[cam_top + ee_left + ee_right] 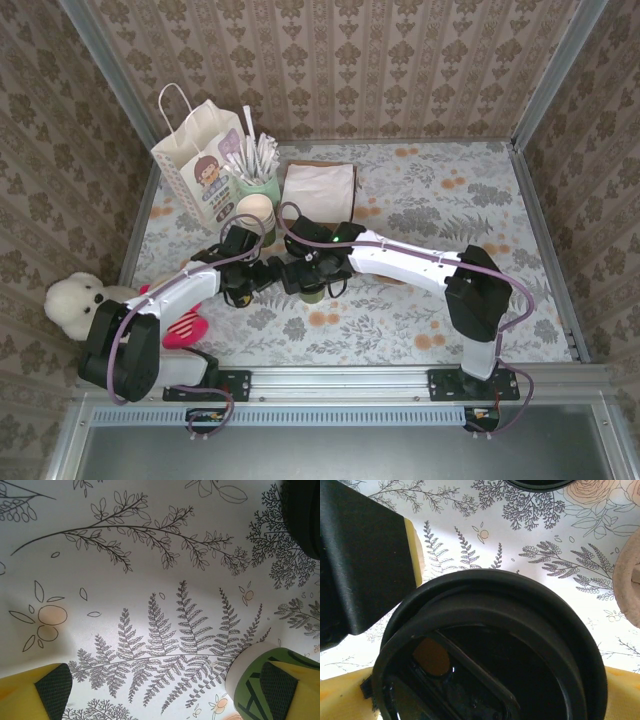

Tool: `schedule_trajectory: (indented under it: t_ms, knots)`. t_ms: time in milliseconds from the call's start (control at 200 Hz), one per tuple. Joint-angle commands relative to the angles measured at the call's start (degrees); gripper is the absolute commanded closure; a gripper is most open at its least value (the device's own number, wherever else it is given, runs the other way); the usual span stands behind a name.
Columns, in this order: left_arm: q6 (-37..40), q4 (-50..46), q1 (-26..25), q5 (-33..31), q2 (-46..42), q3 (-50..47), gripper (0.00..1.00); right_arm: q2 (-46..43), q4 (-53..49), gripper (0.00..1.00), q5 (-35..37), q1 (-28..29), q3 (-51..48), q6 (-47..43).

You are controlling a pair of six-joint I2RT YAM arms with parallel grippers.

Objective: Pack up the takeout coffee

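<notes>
2 right jaws stand wide, takeout coffee (490, 650) between them.

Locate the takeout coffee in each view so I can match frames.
Top external: takeout coffee, just below picture centre.
Left wrist: dark olive wall, top-right corner, probably it.
Right wrist: its black lid, lower centre, close up.
Shared landmark: fern-print tablecloth.

Wears a fern-and-flower print across the whole table (450, 200). Carries, in the far left corner, a paper bag (200, 165), a cup of straws (258, 190), a stack of cups (255, 210) and a tray of napkins (320, 185). Holds the takeout coffee (313, 293) upright near the middle and a pink object (185, 330) at the near left.
</notes>
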Motion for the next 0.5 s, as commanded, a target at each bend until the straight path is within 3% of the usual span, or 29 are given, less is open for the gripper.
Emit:
schedule_trajectory:
  t_ms: [0,495]
  knots:
    - [-0.94,0.21,-0.30,0.73,0.95,-0.81,0.00,1.55,-2.85,0.00,1.54,0.77,3.17,-0.79]
    - [-0.99,0.24,-2.07,0.58,1.13,-0.67,0.00,4.86,-9.51,0.00,7.34,2.65,7.85,-2.24]
